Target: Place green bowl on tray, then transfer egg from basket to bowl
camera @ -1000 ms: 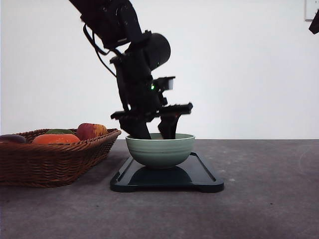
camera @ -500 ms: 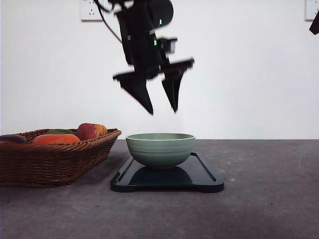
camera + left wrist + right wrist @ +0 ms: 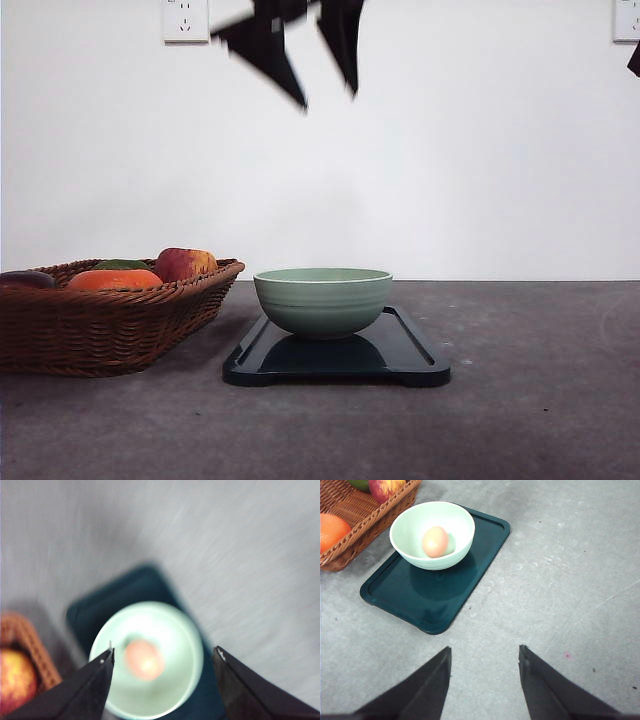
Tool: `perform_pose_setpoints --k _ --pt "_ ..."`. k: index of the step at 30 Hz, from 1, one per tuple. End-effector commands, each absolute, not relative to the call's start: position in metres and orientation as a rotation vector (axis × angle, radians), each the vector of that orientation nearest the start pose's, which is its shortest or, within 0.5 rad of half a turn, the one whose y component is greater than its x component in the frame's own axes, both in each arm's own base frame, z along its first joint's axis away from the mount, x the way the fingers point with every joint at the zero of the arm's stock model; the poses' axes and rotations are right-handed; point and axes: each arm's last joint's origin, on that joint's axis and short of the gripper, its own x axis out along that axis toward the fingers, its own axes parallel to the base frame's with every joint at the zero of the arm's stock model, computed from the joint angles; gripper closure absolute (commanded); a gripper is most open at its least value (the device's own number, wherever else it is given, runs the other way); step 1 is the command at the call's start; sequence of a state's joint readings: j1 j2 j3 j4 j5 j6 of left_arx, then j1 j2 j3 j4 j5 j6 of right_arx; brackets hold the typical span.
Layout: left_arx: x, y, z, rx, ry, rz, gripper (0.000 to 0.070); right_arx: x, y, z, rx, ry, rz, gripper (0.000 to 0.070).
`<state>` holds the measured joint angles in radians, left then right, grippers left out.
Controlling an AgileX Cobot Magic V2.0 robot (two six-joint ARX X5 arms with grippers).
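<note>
The green bowl stands on the dark tray mid-table. Inside the green bowl lies the reddish-brown egg, also seen blurred as the egg in the left wrist view. The wicker basket sits left of the tray. My left gripper hangs open high above the bowl, nothing between its fingers. My right gripper is open and empty over bare table, well short of the tray.
The basket holds a red-yellow apple, an orange fruit, a green fruit and a dark item at its left end. Wall sockets sit high on the white wall. Grey table spreads to the right of the tray.
My left gripper rose from inside the bowl to near the top of the front view, open throughout. Bowl, tray and basket stayed put.
</note>
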<state>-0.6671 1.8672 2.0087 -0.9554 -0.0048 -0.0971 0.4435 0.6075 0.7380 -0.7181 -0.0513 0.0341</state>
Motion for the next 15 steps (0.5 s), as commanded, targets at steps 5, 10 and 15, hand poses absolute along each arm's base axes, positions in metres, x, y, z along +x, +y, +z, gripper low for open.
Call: perform_pose_setpoints --k 5,10,15 --pt "0.280 -0.227 0.370 0.175 0.735 -0.610 0.0304 0.107 0.053 0.293 -0.081 0.584 0.476 0.0434" --pt "0.238 -0.187 0.360 0.151 0.686 -0.590 0.0305 0.107 0.053 0.294 -0.081 0.584 0.476 0.0434" --pt "0.194 -0.146 0.357 0.122 0.632 -0.553 0.0305 0.108 0.053 0.294 -0.080 0.580 0.476 0.0434"
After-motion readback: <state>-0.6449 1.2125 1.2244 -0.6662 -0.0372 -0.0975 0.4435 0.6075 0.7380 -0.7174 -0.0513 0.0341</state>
